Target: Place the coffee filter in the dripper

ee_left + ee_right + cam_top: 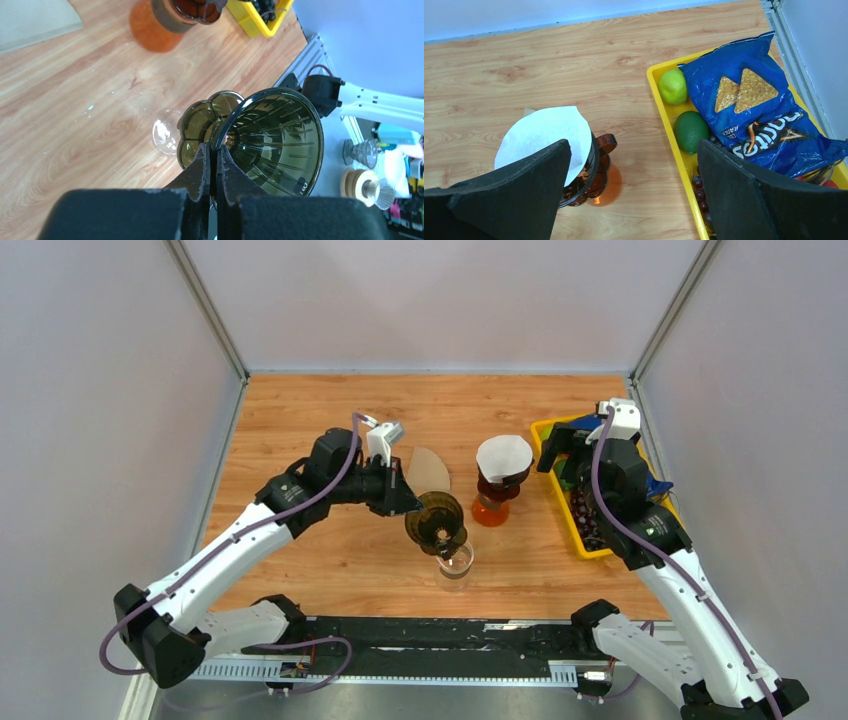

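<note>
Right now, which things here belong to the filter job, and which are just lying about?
Job: smoky ribbed dripper, pinched by left tool; flat tan paper filter; white paper filter in second dripper on orange carafe.
Lying about: yellow tray, blue chip bag, two green limes.

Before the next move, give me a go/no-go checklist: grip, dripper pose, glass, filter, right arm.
1. Grip: left gripper clamped on the rim of the dark dripper: ok.
2. Pose: dark dripper upright: ok, it is roughly upright with its mouth facing up.
3. Seat: dark dripper resting on the glass: not ok, it is held in the air near it.
4. Inside: dark dripper empty: ok, bare ribs show and there is no paper in it.
5. Filter: brown filter reachable: ok, it lies flat and uncovered on the table.
6. Free hand: right gripper available: ok, it is open and holds nothing.
</note>
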Available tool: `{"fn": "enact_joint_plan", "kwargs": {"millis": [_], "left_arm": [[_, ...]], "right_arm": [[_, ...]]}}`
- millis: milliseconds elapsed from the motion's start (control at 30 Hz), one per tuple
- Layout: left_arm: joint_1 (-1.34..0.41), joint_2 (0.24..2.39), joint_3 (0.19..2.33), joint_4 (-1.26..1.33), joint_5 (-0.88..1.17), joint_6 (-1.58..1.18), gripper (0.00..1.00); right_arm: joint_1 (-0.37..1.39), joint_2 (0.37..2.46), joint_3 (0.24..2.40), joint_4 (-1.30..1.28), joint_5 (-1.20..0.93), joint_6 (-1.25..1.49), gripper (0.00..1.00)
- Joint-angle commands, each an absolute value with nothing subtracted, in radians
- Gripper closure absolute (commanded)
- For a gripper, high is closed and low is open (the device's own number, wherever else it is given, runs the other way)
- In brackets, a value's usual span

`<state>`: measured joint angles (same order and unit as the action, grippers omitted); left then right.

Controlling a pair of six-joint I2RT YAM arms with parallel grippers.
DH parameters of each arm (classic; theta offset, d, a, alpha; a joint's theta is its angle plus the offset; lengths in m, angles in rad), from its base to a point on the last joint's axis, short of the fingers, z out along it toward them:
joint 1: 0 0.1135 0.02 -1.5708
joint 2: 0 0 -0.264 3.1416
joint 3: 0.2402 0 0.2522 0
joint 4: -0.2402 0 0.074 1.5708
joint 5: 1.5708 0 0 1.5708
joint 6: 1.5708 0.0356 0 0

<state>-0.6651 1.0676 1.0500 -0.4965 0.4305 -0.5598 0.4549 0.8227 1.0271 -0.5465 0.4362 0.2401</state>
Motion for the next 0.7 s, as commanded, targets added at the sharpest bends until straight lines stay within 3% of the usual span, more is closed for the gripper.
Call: {"fn": "enact_joint_plan", "kwargs": {"millis": [0, 667], "left_arm": [[-0.722, 1.118, 1.124, -0.528, 0.424, -0.506, 1.0], [-0.851, 1.293, 1.201, -0.563, 0.316, -0.434, 1.0]], "right_arm": [[0.45, 0.805, 1.014, -0.501, 0.441, 0.227, 0.0], [0.45, 0.803, 1.004, -0.496, 0.443, 0.221, 0.0]]}}
